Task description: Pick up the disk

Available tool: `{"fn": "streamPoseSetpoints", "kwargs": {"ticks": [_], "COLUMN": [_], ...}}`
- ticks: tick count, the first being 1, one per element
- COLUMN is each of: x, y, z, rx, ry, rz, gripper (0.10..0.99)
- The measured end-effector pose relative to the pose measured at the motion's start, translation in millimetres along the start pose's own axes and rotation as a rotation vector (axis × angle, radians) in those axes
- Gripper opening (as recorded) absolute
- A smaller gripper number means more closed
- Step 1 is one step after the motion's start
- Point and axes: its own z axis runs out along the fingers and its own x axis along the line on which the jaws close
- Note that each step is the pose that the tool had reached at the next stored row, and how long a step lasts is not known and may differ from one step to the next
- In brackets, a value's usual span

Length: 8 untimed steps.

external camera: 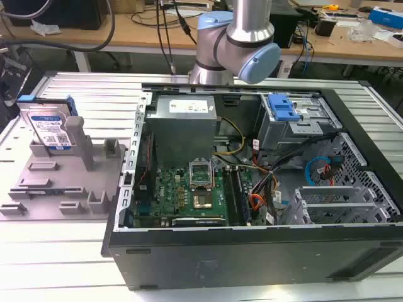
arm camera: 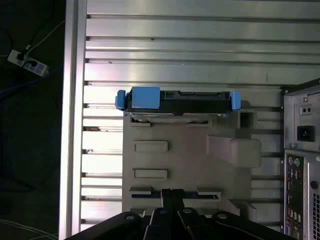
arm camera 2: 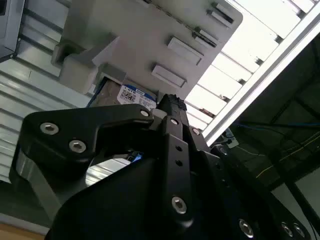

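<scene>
The arm (external camera: 236, 38) stands at the far edge of the table, behind the open computer case (external camera: 252, 251). Its silver tube and pale blue joint caps rise out of the top of the exterior view. In the first wrist view the gripper (arm camera: 172, 191) points straight down over the near end of a grey plastic fixture (arm camera: 190, 160). Its two black fingers are pressed together with nothing between them. The second wrist view shows the gripper (arm camera 2: 172, 98) from the side, its dark linkage in front of the fixture.

The disk (external camera: 49, 129) stands on edge in a slot at the far end of that fixture, on the exterior view's left, well apart from the fingertips. Its white-and-blue label faces the near side, and blue rails run along its edges. From above, the disk (arm camera: 190, 97) shows as a thin dark bar with a blue piece at each end. Part of the label on the disk (arm camera 2: 134, 95) peeks past the gripper in the second wrist view. A tall grey post (external camera: 79, 141) rises from the fixture just beside the disk, between it and the case.

Everything rests on a table of ribbed aluminium slats (external camera: 63, 251). The case lies on its side with its boards and wiring exposed and a blue bracket (external camera: 283, 107) at its far right. Wooden workbenches (external camera: 126, 34) with hanging cables stand beyond the table. A power strip (arm camera: 27, 62) lies on the dark floor past the table's left edge.
</scene>
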Motion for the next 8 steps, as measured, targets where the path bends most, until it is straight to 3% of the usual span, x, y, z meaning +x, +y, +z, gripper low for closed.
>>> {"fn": "streamPoseSetpoints", "kwargs": {"ticks": [8], "x": [0.0], "y": [0.0], "z": [0.0], "rx": [0.0], "ry": [0.0], "rz": [0.0], "gripper": [0.106]}}
